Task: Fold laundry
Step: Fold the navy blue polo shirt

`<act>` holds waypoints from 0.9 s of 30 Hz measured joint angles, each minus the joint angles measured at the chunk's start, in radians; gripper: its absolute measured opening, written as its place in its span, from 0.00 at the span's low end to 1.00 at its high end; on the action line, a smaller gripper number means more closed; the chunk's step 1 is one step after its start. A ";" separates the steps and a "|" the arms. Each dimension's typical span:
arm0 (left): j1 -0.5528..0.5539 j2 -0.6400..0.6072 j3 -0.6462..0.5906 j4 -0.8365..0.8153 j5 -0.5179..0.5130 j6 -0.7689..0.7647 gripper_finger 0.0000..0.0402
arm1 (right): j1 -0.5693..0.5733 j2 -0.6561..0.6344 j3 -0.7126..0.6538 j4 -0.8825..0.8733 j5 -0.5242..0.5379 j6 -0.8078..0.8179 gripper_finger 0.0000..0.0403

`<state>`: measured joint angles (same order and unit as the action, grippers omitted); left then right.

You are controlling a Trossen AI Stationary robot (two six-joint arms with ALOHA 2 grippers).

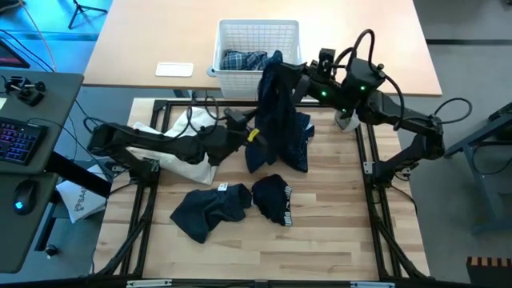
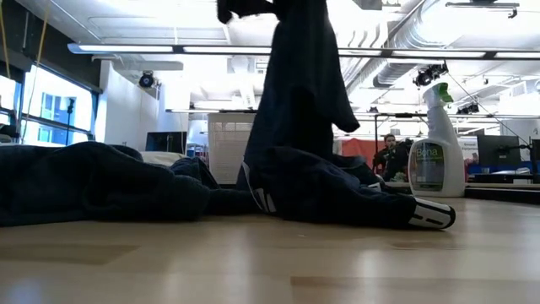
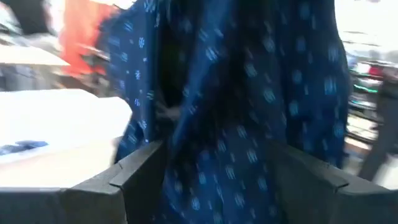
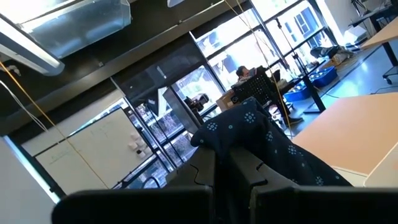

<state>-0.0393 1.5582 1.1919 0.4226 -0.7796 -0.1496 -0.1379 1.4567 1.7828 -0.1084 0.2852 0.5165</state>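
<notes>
A navy shirt with tiny white dots [image 1: 278,120] hangs from my right gripper [image 1: 278,70], which is shut on it high above the table's far middle. The shirt's lower end [image 2: 337,198] lies heaped on the wood. My left gripper [image 3: 217,163] reaches in level from the left at mid-height of the hanging shirt [image 3: 249,93]. It is open, with one finger on each side of the cloth. Two small dark pieces [image 1: 210,210] [image 1: 273,198] lie crumpled nearer the front. A plaid shirt [image 1: 243,60] lies in the basket. My right gripper pinches a bunched fold at the shirt's top [image 4: 249,124] between its two shut fingers [image 4: 205,163], coming roughly level from the table's right. The cloth drapes over the fingertips and hangs slack below, its lower end on the table. Whether my left gripper's fingers touch the cloth, I cannot tell.
A white lattice basket [image 1: 258,36] stands at the far edge behind the shirt. A spray bottle [image 2: 437,143] stands at the right, and a white cloth [image 1: 182,160] lies under the left arm. Bare wood shows along the near edge [image 1: 320,248].
</notes>
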 joint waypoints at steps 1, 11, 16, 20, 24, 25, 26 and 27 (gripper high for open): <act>0.002 0.007 0.000 -0.013 0.042 -0.019 0.65 | 0.000 0.000 0.000 -0.005 0.000 0.000 0.01; 0.014 0.122 -0.004 -0.010 0.133 -0.147 0.52 | 0.000 -0.002 0.000 -0.004 0.001 -0.001 0.01; 0.020 0.108 -0.001 -0.014 0.185 -0.155 0.29 | 0.000 -0.003 0.001 -0.023 0.000 -0.007 0.01; 0.020 0.061 -0.003 -0.065 0.235 -0.079 0.04 | 0.000 -0.011 0.001 -0.027 0.000 -0.028 0.01; 0.019 -0.031 -0.002 -0.126 0.244 -0.014 0.02 | 0.000 -0.013 0.001 -0.032 0.001 -0.048 0.01; 0.019 -0.056 -0.002 -0.155 0.244 0.000 0.01 | 0.000 -0.012 0.001 -0.039 0.002 -0.053 0.01; 0.016 -0.084 -0.002 -0.181 0.243 0.008 0.01 | 0.000 -0.012 0.001 -0.047 0.003 -0.054 0.01; 0.012 -0.116 -0.002 -0.219 0.240 0.011 0.01 | 0.000 -0.012 0.001 -0.057 0.003 -0.054 0.01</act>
<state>-0.0276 1.4419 1.1896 0.2038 -0.5393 -0.1382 -0.1379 1.4445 1.7836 -0.1653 0.2882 0.4625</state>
